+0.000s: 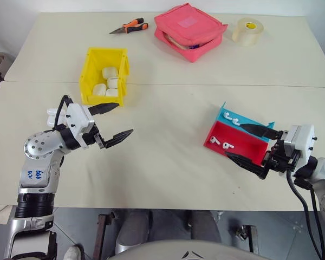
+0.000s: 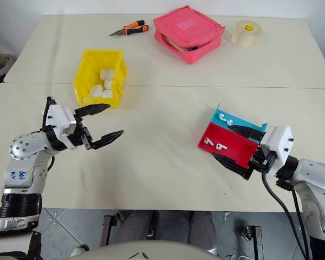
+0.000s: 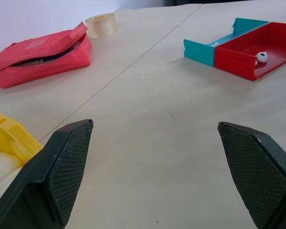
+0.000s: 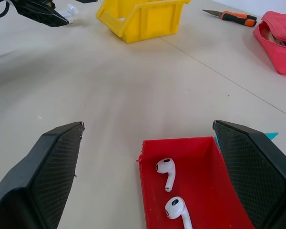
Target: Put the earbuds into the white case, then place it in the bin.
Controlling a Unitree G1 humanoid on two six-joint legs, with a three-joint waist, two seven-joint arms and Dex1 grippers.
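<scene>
Two tools: I see both spread wide and holding nothing, level above the table (image 1: 168,179).
Right tool (image 1: 254,147): nearest to me; its black fingers straddle the near edge of the red-and-blue tray (image 1: 244,145).
Earbuds (image 4: 171,191): two lie loose in the tray's red half, close together; another pair rests in the blue half (image 1: 232,120).
Left tool (image 1: 111,122): hovers just in front of the bin (image 1: 92,57), touching nothing.
White case (image 1: 55,115): an open white case appears to sit on the table behind my left wrist, though I cannot make it out fully.
Bin: yellow, already holding several white cases.
Far table: pink pouch (image 1: 189,30), tape roll (image 1: 247,31), pliers (image 1: 130,26), all well apart from the work.
Step in hand: I judge it the opening one, fetching an earbud.
Next move: lower the right tool into the red half and pinch one earbud.
</scene>
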